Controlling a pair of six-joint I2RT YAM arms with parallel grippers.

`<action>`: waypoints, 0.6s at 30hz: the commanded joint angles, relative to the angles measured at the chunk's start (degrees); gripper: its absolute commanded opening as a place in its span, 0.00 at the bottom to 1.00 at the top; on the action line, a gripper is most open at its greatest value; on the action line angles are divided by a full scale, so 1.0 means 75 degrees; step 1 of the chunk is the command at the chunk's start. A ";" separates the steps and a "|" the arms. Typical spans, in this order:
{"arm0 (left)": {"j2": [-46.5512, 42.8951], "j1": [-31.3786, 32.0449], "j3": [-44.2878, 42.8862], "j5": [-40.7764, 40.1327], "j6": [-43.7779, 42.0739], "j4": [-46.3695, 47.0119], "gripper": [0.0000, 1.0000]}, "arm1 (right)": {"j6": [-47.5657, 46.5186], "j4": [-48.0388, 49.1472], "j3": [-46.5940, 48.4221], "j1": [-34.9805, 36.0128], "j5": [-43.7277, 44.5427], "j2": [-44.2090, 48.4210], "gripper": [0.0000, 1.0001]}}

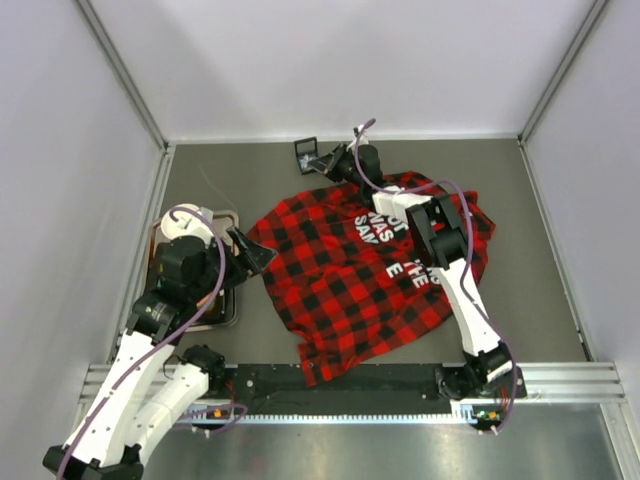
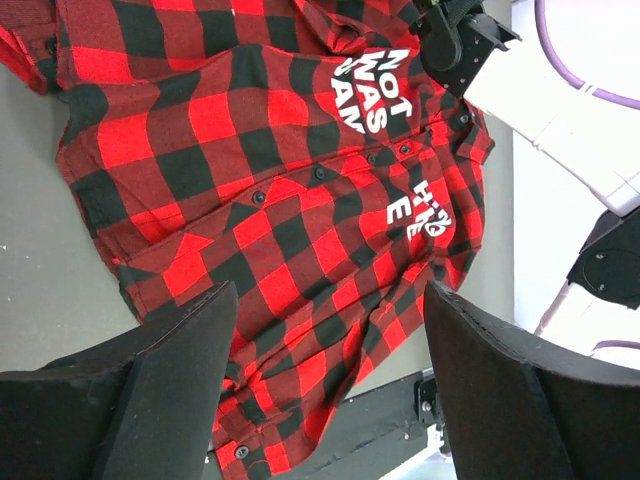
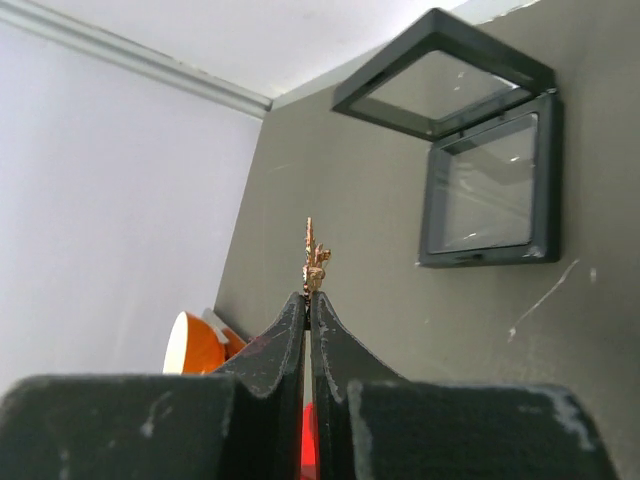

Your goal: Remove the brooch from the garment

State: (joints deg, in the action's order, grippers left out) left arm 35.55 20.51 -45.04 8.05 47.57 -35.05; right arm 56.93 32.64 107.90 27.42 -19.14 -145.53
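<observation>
The garment (image 1: 370, 275), a red-and-black plaid shirt with white lettering, lies spread in the middle of the table and fills the left wrist view (image 2: 280, 200). My right gripper (image 1: 338, 160) is past the shirt's far edge, beside a small black box (image 1: 307, 155). In the right wrist view it (image 3: 309, 296) is shut on the brooch (image 3: 315, 255), a tiny pin seen edge-on and golden-brown, sticking up from the fingertips, off the shirt. My left gripper (image 1: 255, 255) hangs open and empty at the shirt's left edge; its fingers (image 2: 180, 380) frame the shirt's hem.
The black box (image 3: 487, 258) lies open on the grey table, lid up, just beyond the right fingertips. A tray (image 1: 232, 300) stands at the left under the left arm, holding a round orange-and-white object (image 3: 185, 345). Walls close in the back and sides.
</observation>
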 commanded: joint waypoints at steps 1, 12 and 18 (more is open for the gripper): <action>0.0158 -0.0028 0.0075 0.0028 -0.0284 0.0782 0.80 | 0.0648 0.0113 0.0882 -0.0082 -0.0039 -0.0470 0.00; 0.0311 -0.0040 -0.0089 -0.0101 -0.0601 0.0689 0.80 | 0.1234 -0.0192 0.2253 -0.0128 0.0266 -0.1641 0.00; 0.0556 -0.0028 -0.0171 -0.0090 -0.0741 0.0700 0.80 | 0.1363 -0.0590 0.3250 -0.0234 0.0360 -0.2192 0.00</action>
State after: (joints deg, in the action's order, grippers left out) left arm 38.65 20.51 -44.56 7.84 43.75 -33.04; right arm 65.76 29.26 126.17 26.44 -17.37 -159.48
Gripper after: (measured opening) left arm 0.796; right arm 0.008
